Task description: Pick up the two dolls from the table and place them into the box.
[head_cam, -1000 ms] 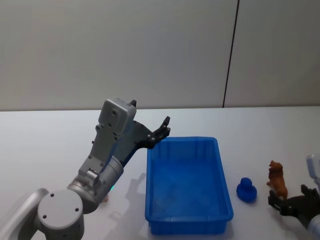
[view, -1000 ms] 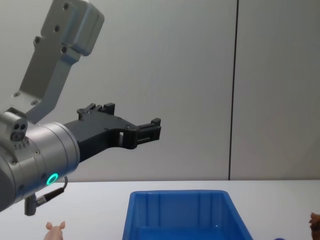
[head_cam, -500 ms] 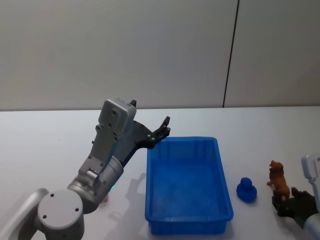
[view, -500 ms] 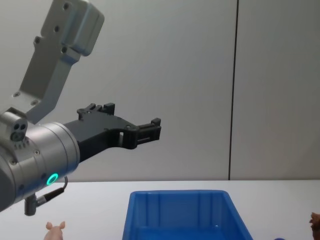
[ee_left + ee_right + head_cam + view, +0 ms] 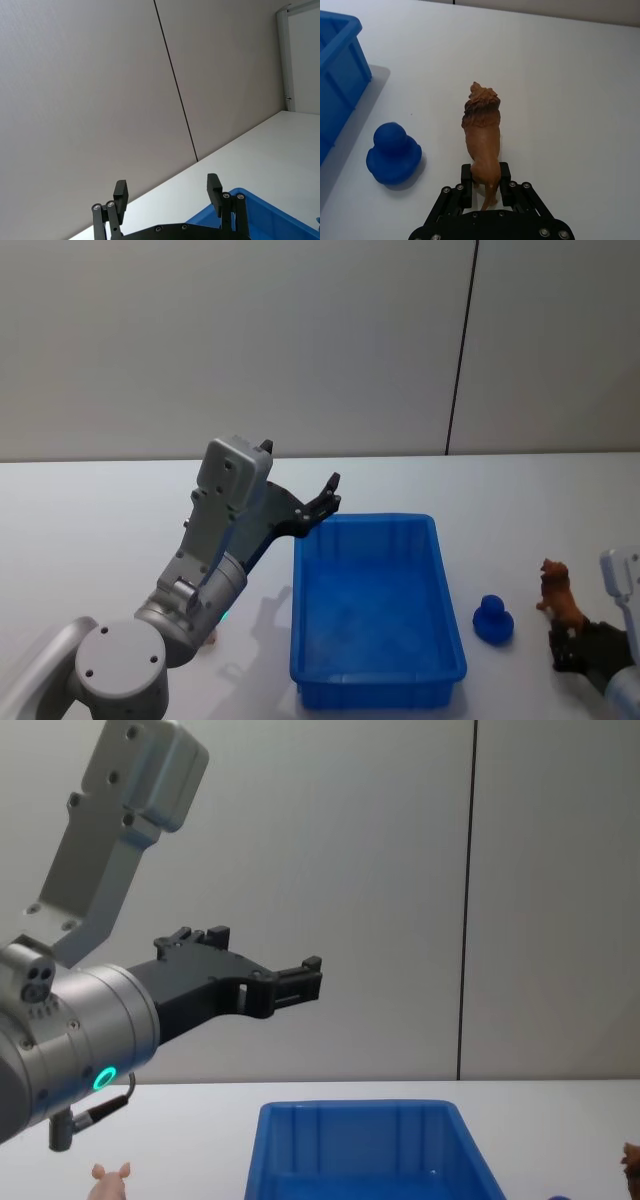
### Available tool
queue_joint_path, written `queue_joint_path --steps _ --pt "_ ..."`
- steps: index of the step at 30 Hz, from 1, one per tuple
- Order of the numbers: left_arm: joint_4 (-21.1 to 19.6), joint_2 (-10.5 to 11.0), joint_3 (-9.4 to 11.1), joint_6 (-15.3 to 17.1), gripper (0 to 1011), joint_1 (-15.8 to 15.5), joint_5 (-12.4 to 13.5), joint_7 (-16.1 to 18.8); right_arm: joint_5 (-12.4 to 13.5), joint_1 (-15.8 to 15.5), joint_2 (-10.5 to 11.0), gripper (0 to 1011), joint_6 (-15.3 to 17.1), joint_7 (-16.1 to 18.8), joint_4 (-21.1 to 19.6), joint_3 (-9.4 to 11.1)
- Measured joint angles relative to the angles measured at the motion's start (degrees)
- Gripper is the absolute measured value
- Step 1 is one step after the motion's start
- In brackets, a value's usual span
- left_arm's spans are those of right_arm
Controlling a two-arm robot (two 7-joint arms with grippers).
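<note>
Two fingers (image 5: 466,175) of my right gripper (image 5: 485,177) stand close on both flanks of the brown doll (image 5: 482,130), at its hind part, and as far as I can judge they touch it on each side, so I count it as held. The doll is on its four legs on the table (image 5: 100,530), at my right, with its head away from my wrist. I think I take it from behind because there the body is narrow and even, while the shaggy mane in front is wider and would slip. Just beside it, toward the box (image 5: 447,590), sits a small round blue toy (image 5: 394,152). It is not one of my two dolls, and it lies between the brown doll and the box wall, so my judgement is that I must lift first and then pass over it, not drag across. The box is in the middle of the table and it looks empty. My left gripper (image 5: 167,192) hangs high over the far left corner of the box, with its fingers wide apart and nothing between them. The pink doll (image 5: 110,1178) waits on the table at the left of the box, low under my left arm, and that arm is partly before it.
</note>
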Motion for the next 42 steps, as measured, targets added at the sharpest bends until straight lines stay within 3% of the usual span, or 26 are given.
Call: queue_joint_path --steps 24,42 --pt "0.0 0.0 0.0 0.0 1001 0.0 0.0 0.0 -4.76 -0.05 0.18 296 -10.18 0.44 -4.82 0.42" --pt "0.0 0.0 0.0 0.0 1001 0.0 0.0 0.0 -7.54 1.31 -0.9 296 -18.55 8.11 -9.99 -0.82"
